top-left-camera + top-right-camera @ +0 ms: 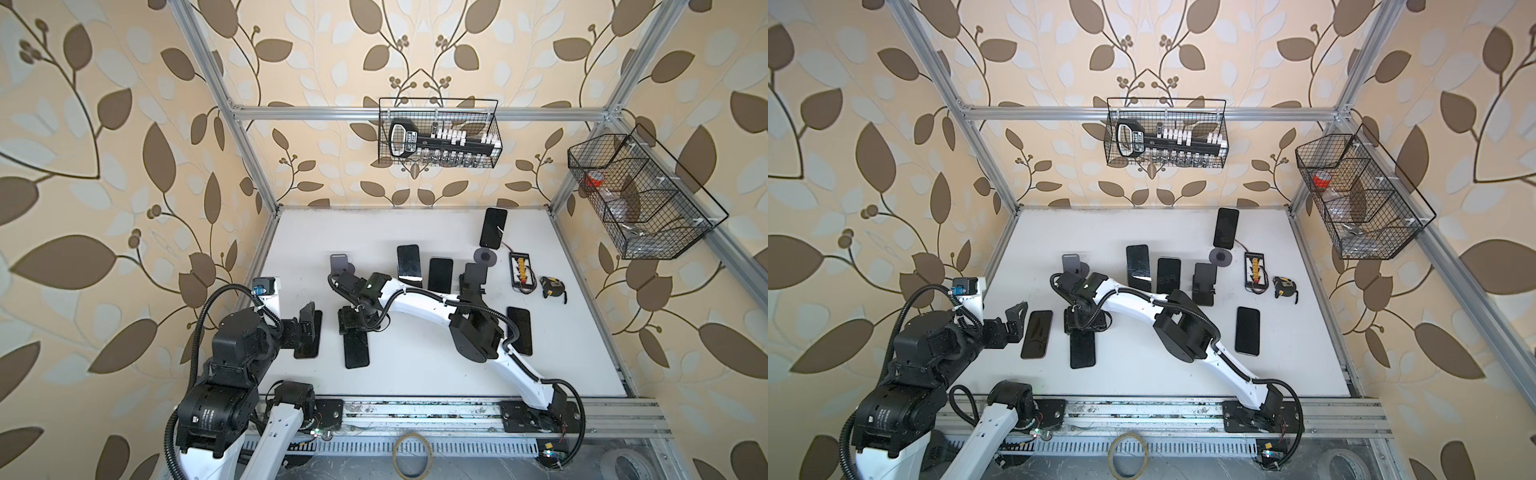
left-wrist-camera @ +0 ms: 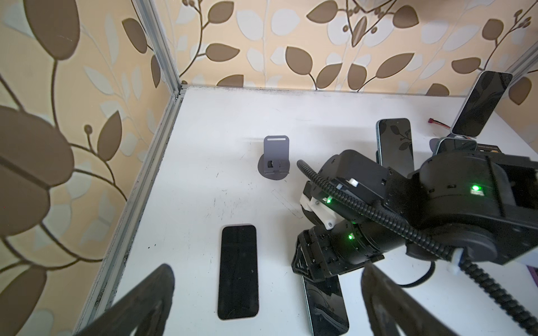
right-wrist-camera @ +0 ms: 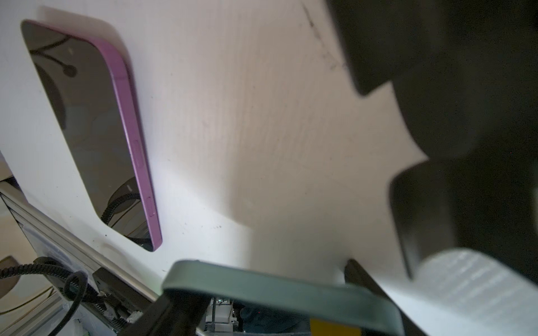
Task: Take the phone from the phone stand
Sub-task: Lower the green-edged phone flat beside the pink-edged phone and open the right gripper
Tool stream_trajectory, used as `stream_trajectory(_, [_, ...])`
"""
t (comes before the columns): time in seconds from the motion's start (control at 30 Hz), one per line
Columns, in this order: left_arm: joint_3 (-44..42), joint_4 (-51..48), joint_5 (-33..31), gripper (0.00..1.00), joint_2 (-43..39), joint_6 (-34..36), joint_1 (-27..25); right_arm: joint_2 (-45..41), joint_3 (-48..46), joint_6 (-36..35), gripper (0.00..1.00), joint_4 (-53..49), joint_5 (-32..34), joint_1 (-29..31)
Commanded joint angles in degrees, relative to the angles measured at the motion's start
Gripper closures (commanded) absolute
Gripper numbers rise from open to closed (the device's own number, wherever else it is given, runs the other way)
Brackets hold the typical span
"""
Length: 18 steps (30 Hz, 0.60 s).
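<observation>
Left gripper (image 1: 1017, 313) hangs empty, jaws spread wide, well above a dark phone (image 1: 1037, 334) lying flat on the white table (image 1: 1163, 374). Right of it, the right gripper (image 1: 354, 326) has its jaws at one end of the teal-edged phone (image 1: 356, 351) — down on the table, just in front of the bare grey phone stand (image 1: 339, 262).
</observation>
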Motion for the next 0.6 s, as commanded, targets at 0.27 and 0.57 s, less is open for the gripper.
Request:
stream_trajectory(0.27, [-1.01, 1.7, -1.78, 0.01, -1.18, 1.01, -0.54, 5.09, -2.03, 0.59, 0.24, -2.13, -0.1, 0.46])
stream_trajectory(0.57, [-2.9, 5.07, -1.28, 0.01, -0.07, 1.63, -0.54, 4.85, -1.86, -0.06, 0.2, -2.7, -0.14, 0.06])
